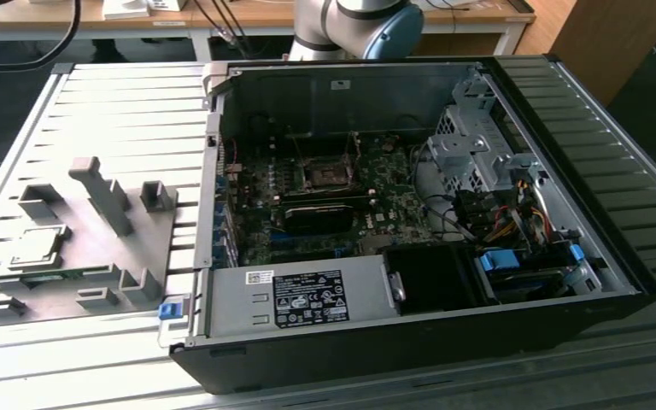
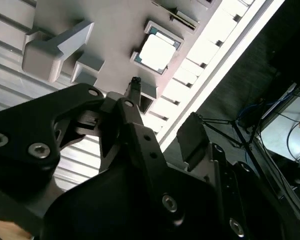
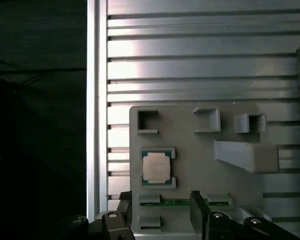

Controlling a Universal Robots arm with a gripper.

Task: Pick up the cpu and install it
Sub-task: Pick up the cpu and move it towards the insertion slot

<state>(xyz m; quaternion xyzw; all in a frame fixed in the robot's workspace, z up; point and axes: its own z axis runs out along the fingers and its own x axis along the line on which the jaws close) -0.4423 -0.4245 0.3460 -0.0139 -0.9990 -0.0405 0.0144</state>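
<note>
Jaws were wide apart with nothing between them, the gripper [image 3: 161,214] hanging over the grey fixture plate [image 3: 200,165]. The cpu [image 3: 156,167] sat flat in its pocket on that plate, shiny side up, just past the fingertips [image 3: 125,206] and, as far as I could tell, not touched. In the exterior view's left the plate lay on the slatted table [image 1: 112,111], beside the open PC case [image 1: 601,213]. The motherboard socket [image 1: 325,175] looked empty, though it was pretty dark in there.
</note>
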